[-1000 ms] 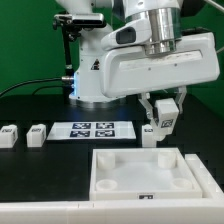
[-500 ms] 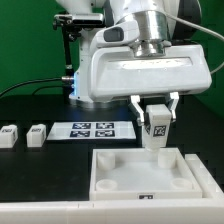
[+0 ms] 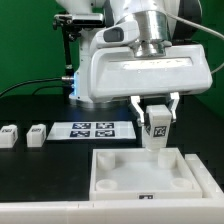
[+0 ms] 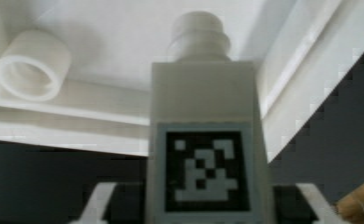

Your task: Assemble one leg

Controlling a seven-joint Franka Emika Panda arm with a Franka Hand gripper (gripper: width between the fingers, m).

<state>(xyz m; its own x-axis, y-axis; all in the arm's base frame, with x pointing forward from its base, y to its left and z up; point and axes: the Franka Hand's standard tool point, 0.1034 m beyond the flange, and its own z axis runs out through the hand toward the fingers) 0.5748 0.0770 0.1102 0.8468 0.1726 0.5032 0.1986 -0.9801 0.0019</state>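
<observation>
Past the leg (image 4: 205,120), in both views: panel socket (image 4: 31,65).

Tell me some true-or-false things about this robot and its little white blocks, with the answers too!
1. The gripper holds a leg that has a black-and-white tag on it. True.
2. The held leg lies flat on the table. False: it stands upright between the jaws, at the far corner of the big white panel.
3. Two spare legs sit on the table toward the exterior view's left. True.
4. The marker board is stacked on top of the panel. False: it lies flat on the table behind the panel.
</observation>
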